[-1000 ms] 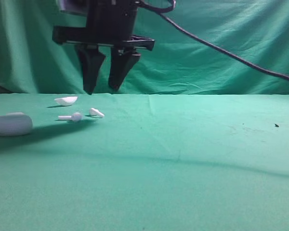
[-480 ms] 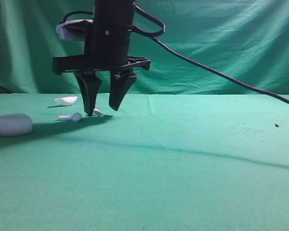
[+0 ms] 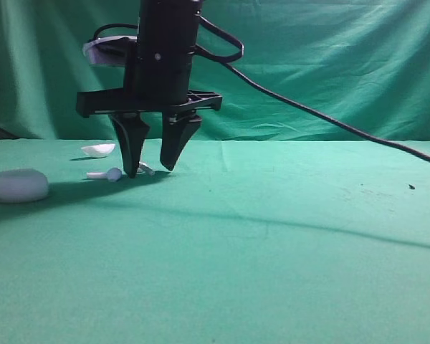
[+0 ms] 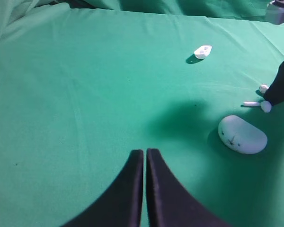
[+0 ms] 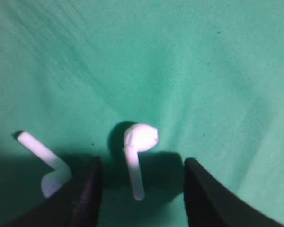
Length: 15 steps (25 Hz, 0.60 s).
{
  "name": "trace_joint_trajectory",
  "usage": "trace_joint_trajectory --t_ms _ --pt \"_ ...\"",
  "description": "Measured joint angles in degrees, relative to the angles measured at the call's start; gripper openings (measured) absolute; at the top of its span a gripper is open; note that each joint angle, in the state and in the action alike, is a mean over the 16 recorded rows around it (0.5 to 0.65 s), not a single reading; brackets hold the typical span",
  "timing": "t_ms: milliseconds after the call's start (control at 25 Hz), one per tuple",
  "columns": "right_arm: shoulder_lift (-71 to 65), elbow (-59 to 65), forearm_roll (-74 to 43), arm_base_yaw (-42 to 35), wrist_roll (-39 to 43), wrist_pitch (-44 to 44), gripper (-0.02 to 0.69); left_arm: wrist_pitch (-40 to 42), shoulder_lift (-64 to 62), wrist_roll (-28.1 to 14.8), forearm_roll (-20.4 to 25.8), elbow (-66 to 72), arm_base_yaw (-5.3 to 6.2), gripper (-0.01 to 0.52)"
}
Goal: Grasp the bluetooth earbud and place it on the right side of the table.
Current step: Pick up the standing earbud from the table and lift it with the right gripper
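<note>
The bluetooth earbud (image 5: 138,140), tiny and white with a bulb head, lies on the green table (image 3: 287,236) at the far left. My right gripper (image 5: 142,163) stands open around it, fingertips down near the cloth. A gap shows on each side of the stem. From outside, the earbud (image 3: 147,169) peeks between the black fingers of the right gripper (image 3: 149,170). The left wrist view shows the earbud (image 4: 263,88) beside one black finger. My left gripper (image 4: 145,152) is shut, empty, hovering over bare cloth.
A longer-stemmed white earbud (image 3: 106,174) lies just left of the left finger, also seen as the long-stemmed earbud (image 5: 46,163). A white half-shell (image 3: 99,150) sits behind it. A white oval case (image 3: 16,185) rests further left. A cable (image 3: 322,118) trails right.
The right gripper has come down from above the table until its fingertips straddle the earbud at cloth level. Its jaws have narrowed a little.
</note>
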<state>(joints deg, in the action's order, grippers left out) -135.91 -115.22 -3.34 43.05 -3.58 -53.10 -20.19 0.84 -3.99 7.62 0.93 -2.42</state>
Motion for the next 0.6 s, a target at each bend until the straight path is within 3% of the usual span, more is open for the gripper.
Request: trace_joint_trajectory --t_ms 360,600 --pt "-0.69 -1.82 2.52 -0.13 -1.93 -1.28 0.026 0.00 0.00 0.00 0.00 0.00 0.00 0.000" --pt "-0.67 -5.02 2.53 -0.37 -1.83 -4.40 0.000 0.00 0.00 0.00 0.00 0.00 0.00 0.000"
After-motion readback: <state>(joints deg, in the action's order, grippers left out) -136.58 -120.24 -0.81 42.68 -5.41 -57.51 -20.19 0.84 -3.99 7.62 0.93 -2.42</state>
